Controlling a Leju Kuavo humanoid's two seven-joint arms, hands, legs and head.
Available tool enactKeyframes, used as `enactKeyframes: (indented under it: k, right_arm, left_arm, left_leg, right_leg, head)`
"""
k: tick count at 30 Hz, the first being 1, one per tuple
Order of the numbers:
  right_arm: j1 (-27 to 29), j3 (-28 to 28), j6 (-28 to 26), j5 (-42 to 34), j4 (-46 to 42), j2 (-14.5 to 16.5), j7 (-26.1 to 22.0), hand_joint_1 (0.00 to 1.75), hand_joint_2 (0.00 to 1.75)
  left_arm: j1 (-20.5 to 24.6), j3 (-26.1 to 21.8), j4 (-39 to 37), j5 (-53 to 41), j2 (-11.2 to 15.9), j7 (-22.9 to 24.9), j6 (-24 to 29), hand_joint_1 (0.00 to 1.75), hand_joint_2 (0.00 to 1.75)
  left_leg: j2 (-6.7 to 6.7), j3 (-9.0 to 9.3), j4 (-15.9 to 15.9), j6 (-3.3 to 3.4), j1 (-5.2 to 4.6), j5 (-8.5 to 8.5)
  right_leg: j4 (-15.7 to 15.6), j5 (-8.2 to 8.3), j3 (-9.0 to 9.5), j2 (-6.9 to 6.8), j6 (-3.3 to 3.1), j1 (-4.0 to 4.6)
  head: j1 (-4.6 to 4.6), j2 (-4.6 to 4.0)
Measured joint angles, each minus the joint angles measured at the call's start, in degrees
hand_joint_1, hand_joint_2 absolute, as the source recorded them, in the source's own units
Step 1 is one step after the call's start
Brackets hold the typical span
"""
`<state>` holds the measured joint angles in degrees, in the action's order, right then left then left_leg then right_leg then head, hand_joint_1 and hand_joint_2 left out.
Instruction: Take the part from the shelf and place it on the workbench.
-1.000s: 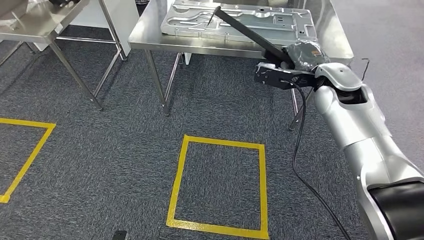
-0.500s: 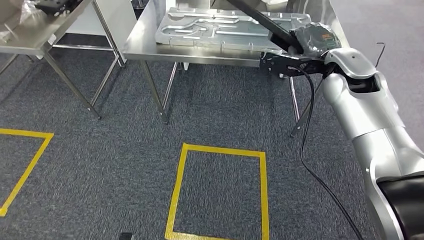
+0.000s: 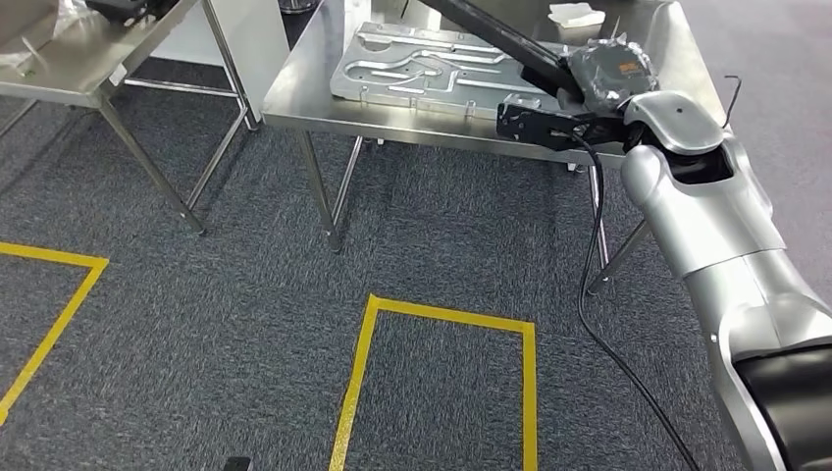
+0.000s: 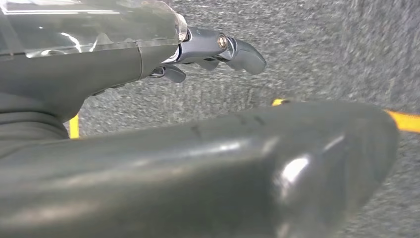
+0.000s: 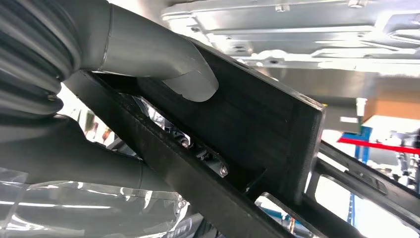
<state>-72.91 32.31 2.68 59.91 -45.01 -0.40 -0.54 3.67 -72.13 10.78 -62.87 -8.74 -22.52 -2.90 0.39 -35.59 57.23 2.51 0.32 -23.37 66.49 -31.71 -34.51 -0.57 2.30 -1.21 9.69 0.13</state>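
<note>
Now the right hand (image 3: 603, 74) grips the black part (image 3: 500, 39) over the workbench (image 3: 324, 93).

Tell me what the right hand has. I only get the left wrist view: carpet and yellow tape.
Observer: The right hand grips a long black part, with its thumb pressed on the part's flat side.
Operator: Where is that relative to the workbench?
Observer: In the head view the hand is over the near right part of the steel workbench, and the part slants out above the top.
Operator: Anything under it?
Observer: A silver stamped panel lies on the workbench beneath the part. I cannot tell whether they touch.
</note>
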Motion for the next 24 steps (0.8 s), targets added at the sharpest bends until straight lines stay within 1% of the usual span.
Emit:
enactKeyframes:
  k: [1,2,3,4,5,6,7,8,9,10,12,13,14,15,16,17,18,19,20,21,22,23,24]
  right_arm:
    - [0.17,-0.03,0.24,-0.27,-0.04,-0.33,-0.01,1.75,1.75]
    - [0.43,-0.05,0.53,-0.43,-0.04,-0.68,-0.02,1.75,1.75]
    - [0.68,-0.05,0.84,-0.51,-0.03,-0.97,-0.02,1.75,1.75]
    - [0.86,-0.05,1.10,-0.54,-0.02,-1.18,-0.02,1.75,1.75]
    - [0.93,-0.06,1.33,-0.53,0.00,-1.38,-0.01,1.75,1.75]
    - [0.93,-0.07,1.50,-0.53,0.06,-1.55,-0.02,1.75,1.75]
    - [0.91,-0.08,1.62,-0.53,0.16,-1.75,-0.03,1.75,1.75]
    - [0.90,-0.09,1.75,-0.53,0.28,-1.92,-0.05,1.75,1.75]
    - [0.93,-0.09,1.86,-0.53,0.40,-2.03,-0.08,1.75,1.75]
    - [0.93,-0.09,1.95,-0.53,0.48,-2.11,-0.09,1.75,1.75]
    - [0.91,-0.11,2.14,-0.53,0.53,-2.14,-0.11,1.75,1.75]
    - [0.85,-0.13,2.30,-0.54,0.61,-2.18,-0.14,1.75,1.75]
    - [0.83,-0.14,2.50,-0.56,0.75,-2.22,-0.19,1.75,1.75]
    - [0.87,-0.14,2.74,-0.60,0.94,-2.25,-0.25,1.75,1.75]
    - [0.96,-0.14,3.02,-0.65,1.17,-2.27,-0.33,1.75,1.75]
    - [1.13,-0.13,3.32,-0.69,1.43,-2.27,-0.43,1.75,1.75]
    - [1.29,-0.12,3.67,-0.77,1.71,-2.26,-0.54,1.75,1.75]
    - [1.37,-0.11,4.08,-0.87,2.04,-2.26,-0.67,1.75,1.75]
    - [1.34,-0.11,4.56,-0.98,2.38,-2.25,-0.85,1.75,1.75]
    - [1.20,-0.11,5.17,-1.07,2.75,-2.21,-1.17,1.75,1.75]
    - [0.91,-0.10,5.94,-1.13,3.22,-2.15,-1.65,1.75,1.75]
    - [0.44,-0.07,6.88,-1.14,3.74,-2.07,-2.28,1.75,1.75]
    - [-0.08,-0.01,7.90,-1.13,4.27,-1.97,-3.03,1.75,1.75]
  left_arm:
    - [0.05,0.00,0.00,-0.01,0.00,0.05,-0.05,0.00,0.00]
    - [0.04,0.00,0.00,-0.03,0.00,0.10,-0.10,0.00,0.00]
    - [-0.05,0.00,0.00,-0.05,0.00,0.14,-0.14,0.00,0.00]
    - [-0.16,0.00,0.00,-0.09,-0.01,0.18,-0.16,0.00,0.00]
    - [-0.25,0.00,0.00,-0.13,-0.04,0.20,-0.16,0.00,0.00]
    - [-0.34,0.00,-0.02,-0.22,-0.13,0.21,-0.16,0.00,0.00]
    - [-0.36,0.00,-0.05,-0.38,-0.26,0.22,-0.17,0.00,0.00]
    - [-0.29,0.00,-0.09,-0.53,-0.38,0.22,-0.19,0.00,0.00]
    - [-0.22,0.00,-0.13,-0.66,-0.48,0.22,-0.20,0.00,0.00]
    - [-0.13,0.00,-0.15,-0.74,-0.51,0.22,-0.24,0.00,0.00]
    - [-0.05,0.01,-0.12,-0.77,-0.34,0.22,-0.31,0.00,0.00]
    - [-0.03,0.01,-0.10,-0.78,-0.26,0.21,-0.36,0.00,0.00]
    - [0.01,0.01,-0.09,-0.78,-0.18,0.21,-0.40,0.00,0.00]
    - [0.03,0.02,-0.09,-0.79,-0.20,0.21,-0.45,0.00,0.00]
    - [0.05,0.02,-0.09,-0.78,-0.19,0.21,-0.49,0.00,0.00]
    - [0.04,0.02,-0.09,-0.76,-0.19,0.22,-0.51,0.00,0.00]
    - [0.00,0.02,-0.09,-0.74,-0.17,0.25,-0.51,0.00,0.00]
    - [-0.03,0.01,-0.09,-0.71,-0.15,0.27,-0.51,0.00,0.00]
    - [-0.07,0.01,-0.09,-0.68,-0.11,0.31,-0.50,0.00,0.00]
    - [-0.14,0.00,-0.09,-0.65,-0.08,0.34,-0.50,0.00,0.00]
    - [-0.18,0.00,-0.09,-0.63,-0.04,0.38,-0.49,0.00,0.00]
    - [-0.19,0.00,-0.09,-0.61,-0.02,0.41,-0.49,0.00,0.00]
    - [-0.18,0.00,-0.09,-0.61,-0.01,0.44,-0.49,0.00,0.00]
  left_leg:
    - [-0.28,0.47,-0.01,0.20,-0.10,-0.44]
    - [-0.61,1.03,-0.02,0.29,-0.23,-0.93]
    - [-0.93,1.70,-0.02,0.35,-0.39,-1.46]
    - [-1.21,2.46,-0.02,0.36,-0.59,-2.04]
    - [-1.40,3.25,-0.02,0.38,-0.79,-2.63]
    - [-1.54,3.94,-0.05,0.40,-0.93,-3.21]
    - [-1.70,4.56,-0.01,0.30,-1.09,-3.78]
    - [-1.81,5.00,-0.03,0.11,-1.17,-4.33]
    - [-1.90,5.36,0.06,-0.13,-1.21,-4.72]
    - [-1.94,5.73,0.17,-0.45,-1.27,-4.96]
    - [-1.80,6.08,1.01,-1.08,-1.42,-5.31]
    - [-1.65,5.53,2.59,-1.44,-1.41,-5.64]
    - [-1.51,4.25,5.18,-1.83,-1.28,-6.30]
    - [-1.35,2.27,8.64,-2.25,-0.96,-7.30]
    - [-1.26,-0.17,12.23,-2.64,-0.59,-8.68]
    - [-1.16,-2.35,14.90,-3.02,-0.23,-9.88]
    - [-1.05,-3.91,16.09,-3.32,0.06,-10.42]
    - [-0.92,-4.57,15.27,-3.53,0.27,-9.69]
    - [-0.80,-4.30,12.58,-3.66,0.45,-7.53]
    - [-0.66,-3.50,8.67,-3.73,0.58,-4.21]
    - [-0.51,-2.73,4.90,-3.69,0.58,-1.30]
    - [-0.41,-2.07,2.23,-3.47,0.51,0.63]
    - [-0.37,-1.75,0.81,-3.15,0.38,1.67]
  right_leg:
    - [3.73,-1.47,-2.63,0.13,0.03,0.01]
    - [6.33,-2.60,-4.88,0.22,0.02,0.05]
    - [7.13,-2.87,-6.37,0.29,-0.12,0.14]
    - [5.92,-1.86,-6.98,0.33,-0.43,0.28]
    - [2.97,0.51,-6.77,0.35,-0.91,0.52]
    - [-0.94,4.08,-6.15,0.38,-1.58,0.90]
    - [-4.57,7.19,-5.56,0.48,-2.14,1.31]
    - [-7.13,9.41,-5.05,0.54,-2.56,1.68]
    - [-8.57,10.59,-4.75,0.60,-2.84,1.96]
    - [-8.99,10.37,-4.48,0.64,-2.99,2.05]
    - [-9.46,9.91,-3.18,0.58,-3.35,1.64]
    - [-9.71,9.57,-2.34,0.53,-3.58,1.36]
    - [-9.94,9.24,-1.54,0.50,-3.70,1.11]
    - [-10.05,8.79,-0.92,0.50,-3.77,1.02]
    - [-10.06,8.33,-0.40,0.54,-3.76,0.92]
    - [-10.04,7.84,0.12,0.62,-3.63,0.84]
    - [-10.02,7.32,0.71,0.70,-3.46,0.75]
    - [-9.97,6.75,1.40,0.75,-3.26,0.63]
    - [-9.92,6.13,2.17,0.77,-3.02,0.50]
    - [-9.87,5.49,2.89,0.74,-2.75,0.39]
    - [-9.73,4.85,3.55,0.73,-2.43,0.34]
    - [-9.66,4.34,3.94,0.76,-2.08,0.34]
    - [-9.68,3.92,4.15,0.79,-1.68,0.38]
  head:
    - [-0.01,0.01]
    - [-0.01,0.00]
    - [-0.01,0.00]
    - [-0.01,-0.01]
    - [-0.01,-0.01]
    - [-0.01,-0.01]
    - [0.00,0.00]
    - [0.01,0.00]
    - [0.00,0.00]
    - [0.00,0.00]
    - [0.00,0.00]
    - [0.01,0.00]
    - [0.02,0.01]
    - [0.02,0.00]
    - [0.02,0.01]
    - [0.02,0.00]
    - [0.02,0.00]
    - [0.02,0.00]
    - [0.02,0.00]
    - [0.02,0.00]
    - [0.02,-0.01]
    - [0.01,-0.02]
    - [0.01,-0.01]
